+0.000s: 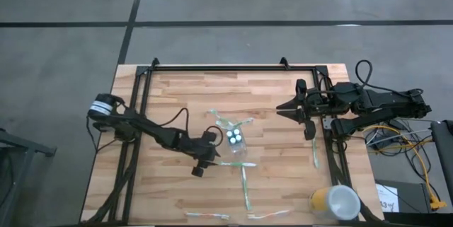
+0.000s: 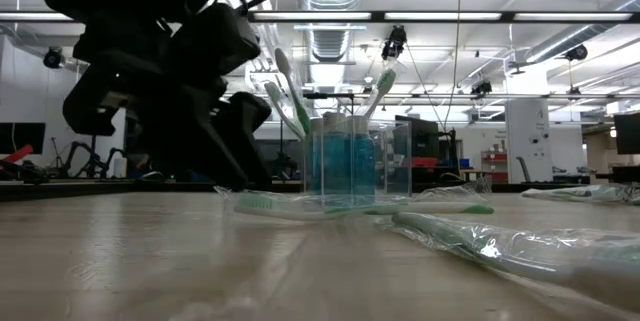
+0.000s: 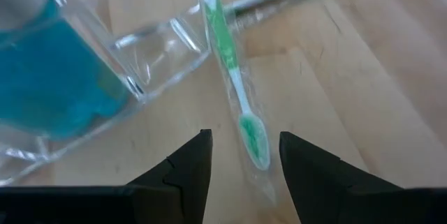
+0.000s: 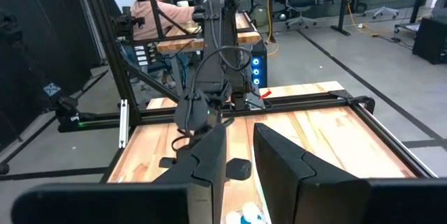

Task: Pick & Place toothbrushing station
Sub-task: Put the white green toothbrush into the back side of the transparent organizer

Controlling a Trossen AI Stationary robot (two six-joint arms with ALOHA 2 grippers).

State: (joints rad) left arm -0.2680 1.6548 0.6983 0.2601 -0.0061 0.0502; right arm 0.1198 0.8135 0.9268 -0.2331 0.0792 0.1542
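Note:
A small clear cup (image 1: pixel 236 139) stands mid-table holding blue tubes with white caps (image 1: pixel 235 137) and two toothbrushes (image 1: pixel 225 122) that lean out over its rim. More white-and-green toothbrushes lie flat on the wood: one just beside the cup (image 1: pixel 235 163), one nearer the front (image 1: pixel 245 188), one to the right (image 1: pixel 315 153). My left gripper (image 3: pixel 244 165) is open and low beside the cup (image 3: pixel 84 77). The wrapped toothbrush's bristle head (image 3: pixel 253 137) lies just ahead of its fingertips, untouched. My right gripper (image 4: pixel 241 165) hangs high at the table's right, with a narrow gap and nothing in it.
A yellow cup with a white top (image 1: pixel 334 202) stands at the near right corner. Two more toothbrushes (image 1: pixel 207 216) (image 1: pixel 269 215) lie along the near edge. A black frame rail (image 1: pixel 233 67) runs along the far edge. A person sits at a desk beyond the table (image 4: pixel 157 8).

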